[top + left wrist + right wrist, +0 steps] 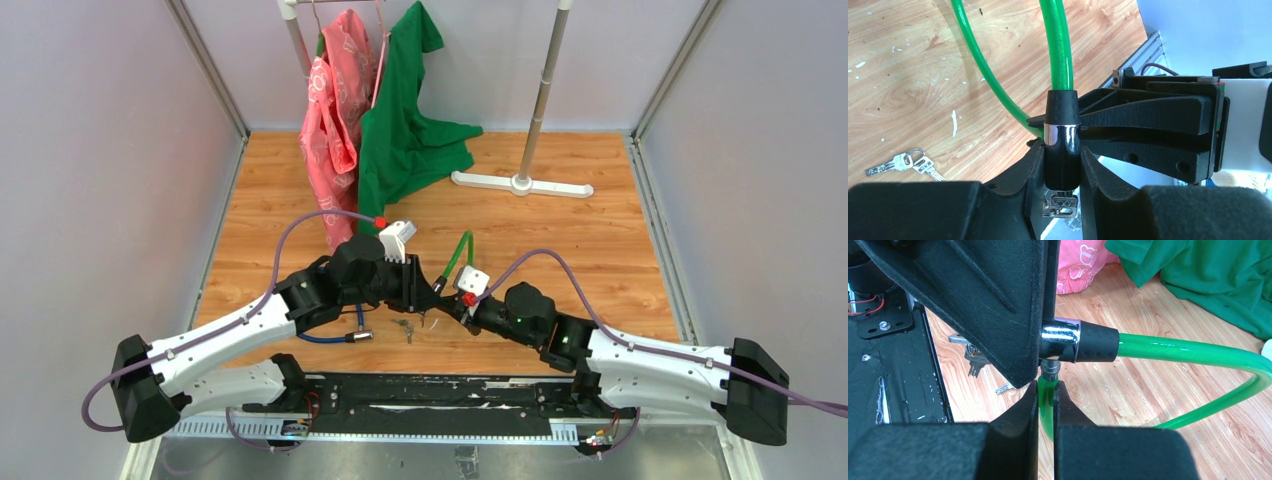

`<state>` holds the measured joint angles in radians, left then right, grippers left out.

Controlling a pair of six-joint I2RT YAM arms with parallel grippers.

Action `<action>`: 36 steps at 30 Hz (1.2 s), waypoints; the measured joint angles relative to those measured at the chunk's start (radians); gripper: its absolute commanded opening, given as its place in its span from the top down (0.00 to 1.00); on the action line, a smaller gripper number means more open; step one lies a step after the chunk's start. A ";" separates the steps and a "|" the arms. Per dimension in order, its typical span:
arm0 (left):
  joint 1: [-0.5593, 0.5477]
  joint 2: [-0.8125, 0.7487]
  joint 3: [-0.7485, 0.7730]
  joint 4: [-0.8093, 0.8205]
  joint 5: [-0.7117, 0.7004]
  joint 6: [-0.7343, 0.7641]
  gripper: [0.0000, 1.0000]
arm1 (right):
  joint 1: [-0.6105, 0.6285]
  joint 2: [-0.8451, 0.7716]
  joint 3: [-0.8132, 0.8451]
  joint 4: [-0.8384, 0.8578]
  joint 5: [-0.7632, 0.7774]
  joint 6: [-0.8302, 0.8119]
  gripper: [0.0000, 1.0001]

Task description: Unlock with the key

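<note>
- The left gripper (1062, 162) is clamping the lock body (1062, 145) across its black barrel. Its jaws are standing partly closed, one finger pressing on each side.
- The right gripper (1047, 407) is pinching the green cable (1188, 352) just below the metal tip that is entering the lock's side. Its jaws are sitting almost together, with only the cable between them.
- Both grippers are meeting over the middle of the table (600, 260), crowding each other closely.
- The keys (405, 328) are lying flat on the wood, just on the near side of the grippers and touching neither.
- A small metal piece is showing under the barrel's lower end, but I cannot tell what it is.
- The cable's loop is arching away over the wood towards the far side.
- The black base plate (430, 390) is running along the near edge, with the keys lying near its border.
- Bare wood is stretching from the right arm to the side rail (660, 250), and from the grippers to the rack foot (520, 184).
- The pink garment (330, 130) and the green garment (405, 140) are hanging down onto the far left of the table.
</note>
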<state>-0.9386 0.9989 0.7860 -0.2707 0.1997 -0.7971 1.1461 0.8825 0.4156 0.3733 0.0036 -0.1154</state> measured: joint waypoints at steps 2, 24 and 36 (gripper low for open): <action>0.000 0.000 0.000 0.002 -0.003 0.000 1.00 | 0.003 0.000 0.000 -0.004 0.016 0.007 1.00; 0.001 0.000 0.089 -0.020 -0.077 0.048 1.00 | 0.011 -0.037 0.019 -0.177 0.124 0.048 1.00; 0.001 -0.060 0.001 -0.023 -0.154 0.099 1.00 | 0.014 -0.145 0.098 -0.415 0.138 0.072 1.00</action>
<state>-0.9379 0.9386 0.7868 -0.2939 0.0452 -0.6983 1.1603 0.7372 0.5133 -0.0422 0.1413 -0.0429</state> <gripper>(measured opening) 0.302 0.075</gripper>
